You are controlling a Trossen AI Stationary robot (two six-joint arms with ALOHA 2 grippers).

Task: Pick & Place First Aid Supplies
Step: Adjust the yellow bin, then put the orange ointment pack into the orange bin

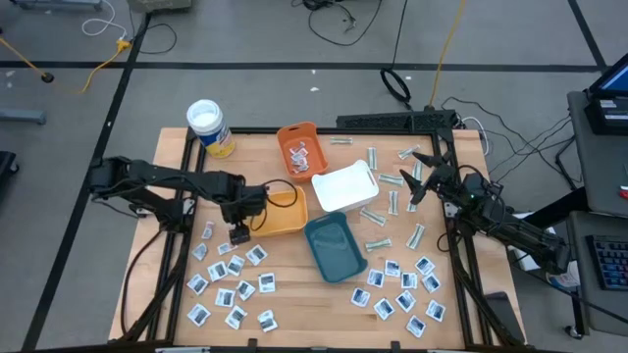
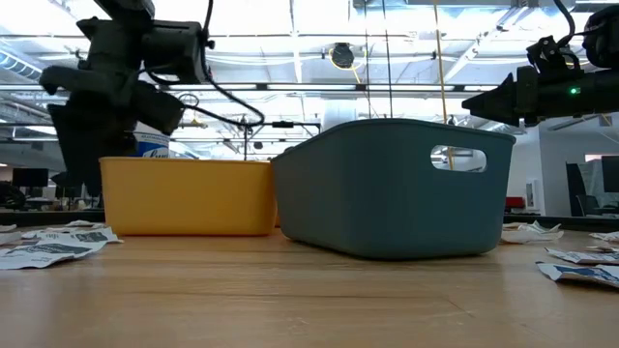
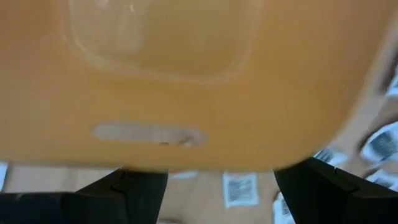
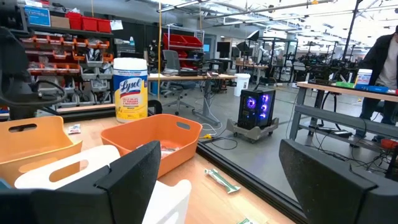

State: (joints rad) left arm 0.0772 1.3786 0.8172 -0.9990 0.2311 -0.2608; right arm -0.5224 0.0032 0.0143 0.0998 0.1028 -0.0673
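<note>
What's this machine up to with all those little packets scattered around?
Two robot arms are sorting first aid packets into trays. The left gripper hangs open above the table beside the yellow-orange tray, with a white packet lying under it; it holds nothing. The right gripper waits open and empty above the narrow strips. Only the orange tray shows packets inside; most lie loose on the table.
</note>
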